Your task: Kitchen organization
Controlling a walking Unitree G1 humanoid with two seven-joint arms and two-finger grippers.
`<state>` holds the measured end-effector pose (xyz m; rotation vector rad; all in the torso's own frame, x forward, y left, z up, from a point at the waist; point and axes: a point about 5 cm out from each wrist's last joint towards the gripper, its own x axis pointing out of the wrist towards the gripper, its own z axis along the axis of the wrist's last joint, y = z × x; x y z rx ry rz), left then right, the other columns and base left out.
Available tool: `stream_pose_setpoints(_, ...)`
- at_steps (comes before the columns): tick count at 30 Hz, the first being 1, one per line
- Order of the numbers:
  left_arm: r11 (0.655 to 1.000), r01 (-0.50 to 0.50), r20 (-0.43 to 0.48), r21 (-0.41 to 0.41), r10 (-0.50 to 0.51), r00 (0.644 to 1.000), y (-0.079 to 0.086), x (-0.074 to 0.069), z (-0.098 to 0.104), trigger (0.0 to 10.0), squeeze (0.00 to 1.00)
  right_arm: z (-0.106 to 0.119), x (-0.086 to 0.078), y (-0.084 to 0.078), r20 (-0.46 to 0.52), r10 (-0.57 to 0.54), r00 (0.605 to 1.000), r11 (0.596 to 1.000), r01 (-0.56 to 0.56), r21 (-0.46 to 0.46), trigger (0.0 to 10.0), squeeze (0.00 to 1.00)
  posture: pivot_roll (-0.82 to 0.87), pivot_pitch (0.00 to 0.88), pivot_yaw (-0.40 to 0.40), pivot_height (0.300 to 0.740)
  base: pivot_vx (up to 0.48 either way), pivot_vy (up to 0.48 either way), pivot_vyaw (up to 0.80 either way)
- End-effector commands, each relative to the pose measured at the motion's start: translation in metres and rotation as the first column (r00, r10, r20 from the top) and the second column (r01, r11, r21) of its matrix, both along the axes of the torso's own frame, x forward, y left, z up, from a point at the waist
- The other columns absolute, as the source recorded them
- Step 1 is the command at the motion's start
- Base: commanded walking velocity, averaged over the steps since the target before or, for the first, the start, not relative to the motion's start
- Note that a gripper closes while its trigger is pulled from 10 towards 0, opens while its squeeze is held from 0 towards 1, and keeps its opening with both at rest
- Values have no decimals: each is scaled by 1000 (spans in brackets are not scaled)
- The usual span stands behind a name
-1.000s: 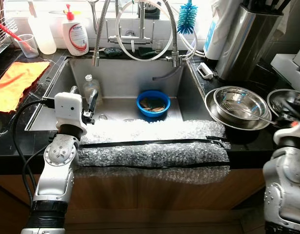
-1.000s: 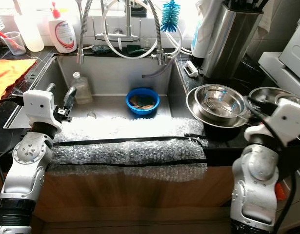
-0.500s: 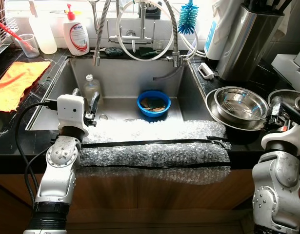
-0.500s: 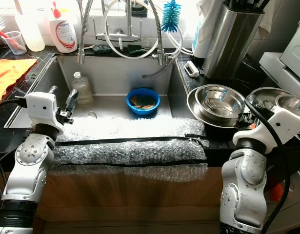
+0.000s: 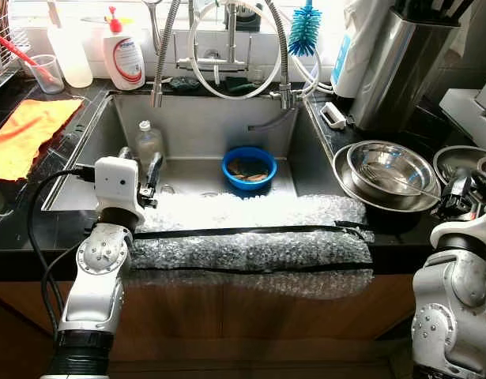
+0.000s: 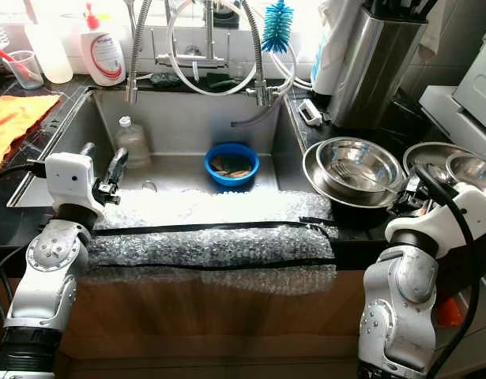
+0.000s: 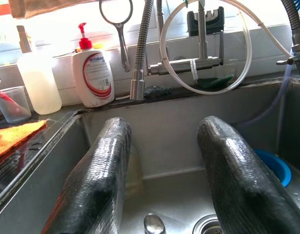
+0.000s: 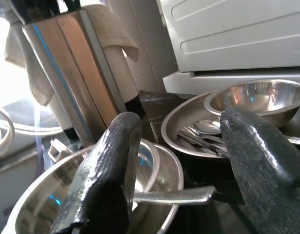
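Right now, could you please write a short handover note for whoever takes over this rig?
Left gripper: open, empty, over the sink's left side near the clear bottle.
Right gripper: open, empty, by the steel bowls on the right counter.
Blue bowl sits in the sink; bubble wrap pads its front edge.
Done: nothing visibly moved.
Left: bottle, blue bowl, steel bowls.

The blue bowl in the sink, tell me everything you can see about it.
The blue bowl is small, round and looks like plastic. It sits upright on the floor of the steel sink, toward the right and near the back wall. Something brownish lies inside; I cannot tell what. Neither gripper touches it.
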<state>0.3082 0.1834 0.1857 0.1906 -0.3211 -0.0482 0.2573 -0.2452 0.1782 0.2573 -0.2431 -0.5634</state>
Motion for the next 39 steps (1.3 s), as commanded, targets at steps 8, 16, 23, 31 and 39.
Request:
stream_pose_setpoints(8, 1000, 15, 22, 17, -16, 1000, -6, -1, 2, 10000, 0, 0, 2, 3, 7, 30, 1000, 999, -30, 16, 10000, 0, -76, 11, -82, 740, 0, 0, 0)
stream_pose_setpoints(16, 1000, 11, 21, 21, -12, 1000, -5, -3, 1, 10000, 0, -1, 6, 7, 15, 50, 999, 998, -50, 39, 10000, 0, -67, 8, -86, 740, 0, 0, 0)
stream_pose_setpoints(23, 1000, 17, 23, 17, -17, 1000, -7, -3, 2, 10000, 0, -3, 8, 8, 44, 58, 997, 989, -63, 133, 10000, 0, -67, 17, -89, 740, 0, 0, 0)
stream_pose_setpoints(31, 1000, 10, 26, 13, -11, 1000, -6, -3, 2, 10000, 0, -3, 5, 2, 73, 17, 997, 984, -29, 176, 10000, 0, -67, 28, -94, 740, 0, 0, 0)
stream_pose_setpoints(39, 1000, 15, 23, 13, -16, 1000, -9, -2, 2, 10000, 0, 7, 2, 8, 126, 26, 992, 987, -46, 154, 10000, 0, -77, 42, -94, 740, 0, 0, 0)
